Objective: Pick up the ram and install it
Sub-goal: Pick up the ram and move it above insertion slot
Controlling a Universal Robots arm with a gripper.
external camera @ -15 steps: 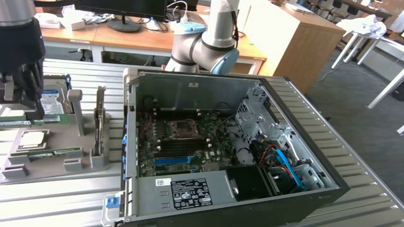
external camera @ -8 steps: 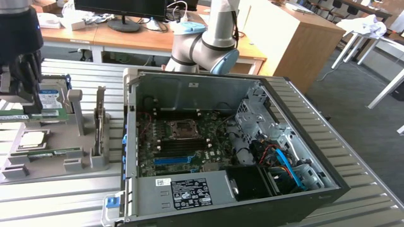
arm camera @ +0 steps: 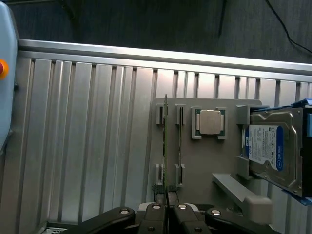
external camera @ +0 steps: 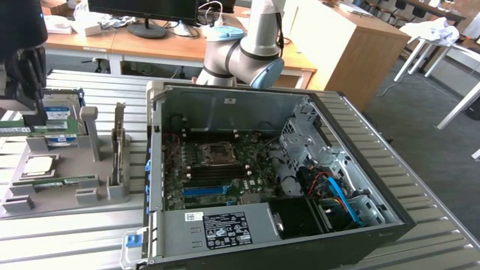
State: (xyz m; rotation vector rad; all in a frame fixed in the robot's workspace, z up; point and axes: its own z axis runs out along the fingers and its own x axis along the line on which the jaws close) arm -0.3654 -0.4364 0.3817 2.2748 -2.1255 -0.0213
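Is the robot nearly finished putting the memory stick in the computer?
Not yet, roughly halfway. Done: the gripper is shut on the memory stick, which seems to be lifted just above the gray holder. In hand: that stick, seen edge-on between the fingers. Left: the stick is not yet inside the open computer, which sits beside the holder.

We see a robotics lab set in an office room — a robot arm at twelve o'clock of the open computer case, a ribbed metal bench beneath, wooden desks and a monitor at eleven.
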